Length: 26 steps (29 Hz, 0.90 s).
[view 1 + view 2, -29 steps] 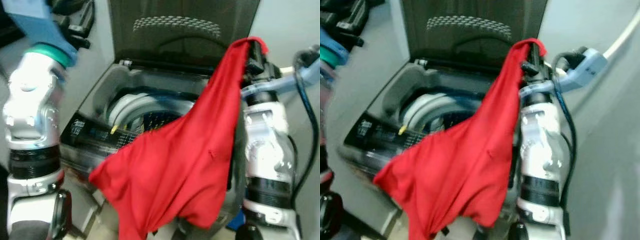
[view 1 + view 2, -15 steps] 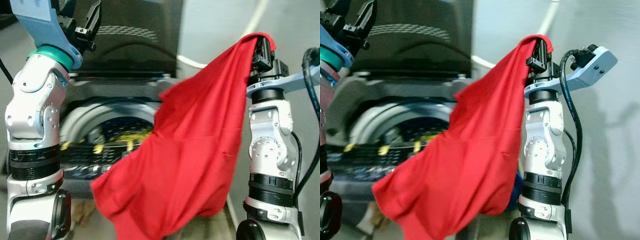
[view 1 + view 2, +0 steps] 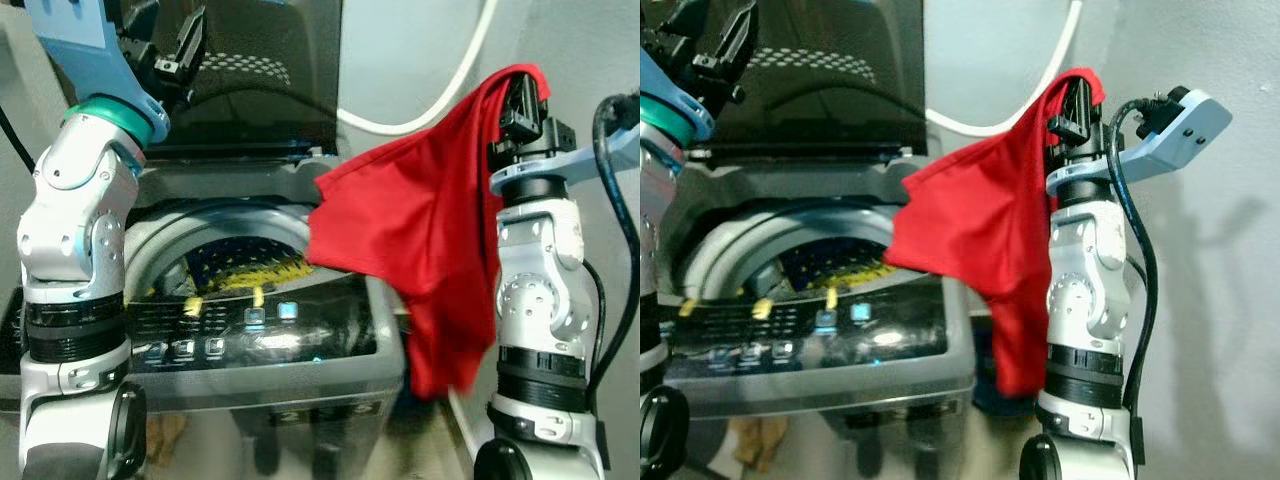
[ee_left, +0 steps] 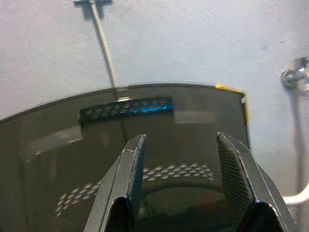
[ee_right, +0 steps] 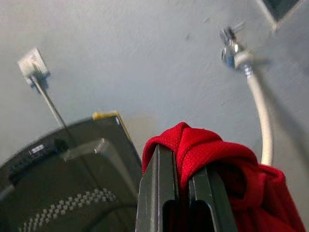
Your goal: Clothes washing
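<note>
A red garment [image 3: 420,220] hangs from my right gripper [image 3: 522,92], which is raised and shut on its top fold; the cloth bunches over the fingertips [image 5: 166,164]. The fabric drapes down to the right of the top-loading washing machine [image 3: 250,340], whose dark lid [image 3: 250,70] stands upright. Inside the drum opening [image 3: 235,265] lies dark cloth with yellow marks. My left gripper [image 3: 170,45] is held high in front of the lid, fingers [image 4: 130,174] apart with nothing between them.
A white hose [image 3: 440,100] runs along the grey wall to a tap [image 5: 231,48]. The lit control panel [image 3: 250,330] faces me along the washer's front. A wall socket and cord [image 5: 36,72] sit behind the lid.
The view has shifted, so the washer sits more to the left. The red garment has swung right and folded up, now hanging narrower beside my right arm.
</note>
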### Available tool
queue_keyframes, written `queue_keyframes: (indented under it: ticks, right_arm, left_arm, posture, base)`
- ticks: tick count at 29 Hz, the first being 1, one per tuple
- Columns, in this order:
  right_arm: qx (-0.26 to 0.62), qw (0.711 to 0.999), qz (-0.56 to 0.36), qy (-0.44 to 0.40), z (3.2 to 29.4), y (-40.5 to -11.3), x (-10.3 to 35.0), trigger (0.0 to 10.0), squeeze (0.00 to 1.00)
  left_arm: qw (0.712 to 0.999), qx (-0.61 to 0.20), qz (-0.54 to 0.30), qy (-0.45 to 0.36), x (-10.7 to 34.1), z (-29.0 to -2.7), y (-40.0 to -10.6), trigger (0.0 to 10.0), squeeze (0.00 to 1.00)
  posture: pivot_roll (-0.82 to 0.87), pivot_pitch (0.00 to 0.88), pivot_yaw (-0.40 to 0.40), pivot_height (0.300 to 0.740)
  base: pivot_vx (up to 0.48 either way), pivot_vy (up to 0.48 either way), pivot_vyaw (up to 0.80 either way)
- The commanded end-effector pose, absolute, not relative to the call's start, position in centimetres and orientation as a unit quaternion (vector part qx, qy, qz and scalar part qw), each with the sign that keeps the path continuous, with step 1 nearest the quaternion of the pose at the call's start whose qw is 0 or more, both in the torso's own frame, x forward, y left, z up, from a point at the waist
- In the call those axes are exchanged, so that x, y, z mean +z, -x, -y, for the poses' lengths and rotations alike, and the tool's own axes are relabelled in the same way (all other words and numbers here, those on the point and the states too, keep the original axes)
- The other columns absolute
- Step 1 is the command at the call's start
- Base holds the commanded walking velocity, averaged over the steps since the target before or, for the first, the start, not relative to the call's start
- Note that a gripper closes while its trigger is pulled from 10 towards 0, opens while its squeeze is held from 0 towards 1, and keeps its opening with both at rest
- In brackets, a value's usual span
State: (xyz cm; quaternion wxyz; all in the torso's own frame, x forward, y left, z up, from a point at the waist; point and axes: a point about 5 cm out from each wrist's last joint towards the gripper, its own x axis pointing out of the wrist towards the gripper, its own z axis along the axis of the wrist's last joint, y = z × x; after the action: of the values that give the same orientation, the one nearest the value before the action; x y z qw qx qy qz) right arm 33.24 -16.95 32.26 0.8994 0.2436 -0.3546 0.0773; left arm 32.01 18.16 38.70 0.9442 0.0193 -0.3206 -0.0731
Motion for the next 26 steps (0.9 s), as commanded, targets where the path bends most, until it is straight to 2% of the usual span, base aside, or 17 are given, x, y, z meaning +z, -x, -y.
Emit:
queue_keyframes:
  ticks: [1, 5, 13, 22, 25, 26]
  right_arm:
    - [0.087, 0.894, 0.369, -0.241, 16.7, -32.9, 32.9, 10.0, 0.00]
    - [0.086, 0.894, 0.368, -0.239, 16.7, -32.9, 32.9, 10.0, 0.00]
    - [0.086, 0.895, 0.369, -0.236, 16.6, -32.8, 32.9, 10.0, 0.00]
    - [0.094, 0.899, 0.376, -0.206, 16.2, -32.6, 32.9, 10.0, 0.00]
    - [0.115, 0.900, 0.382, -0.177, 15.4, -32.5, 33.2, 10.0, 0.00]
    - [0.146, 0.896, 0.386, -0.165, 14.5, -32.3, 33.5, 10.0, 0.00]
  left_arm:
    - [0.944, -0.066, 0.322, -0.025, 38.7, -18.5, -31.9, 10.0, 0.00]
    - [0.945, -0.066, 0.318, -0.026, 38.5, -18.4, -31.9, 10.0, 0.00]
    - [0.946, -0.067, 0.317, -0.019, 38.5, -18.3, -32.0, 10.0, 0.00]
    - [0.945, -0.066, 0.318, -0.031, 38.4, -18.2, -32.1, 10.0, 0.00]
    - [0.945, -0.067, 0.318, -0.033, 38.4, -18.2, -32.1, 10.0, 0.00]
    - [0.944, -0.070, 0.319, -0.041, 38.4, -18.3, -32.1, 10.0, 0.00]
  posture:
    - [0.10, 0.000, 0.058, 0.740]
    - [0.10, 0.000, 0.057, 0.740]
    - [0.09, 0.000, 0.061, 0.740]
    - [0.09, 0.000, 0.064, 0.740]
    - [0.09, 0.000, 0.064, 0.740]
    - [0.09, 0.000, 0.066, 0.740]
  base:
    - [0.000, 0.000, 0.00]
    - [0.000, 0.000, 0.00]
    - [0.000, 0.478, 0.00]
    - [0.000, 0.000, 0.00]
    - [0.000, 0.000, 0.00]
    - [0.000, 0.000, 0.00]
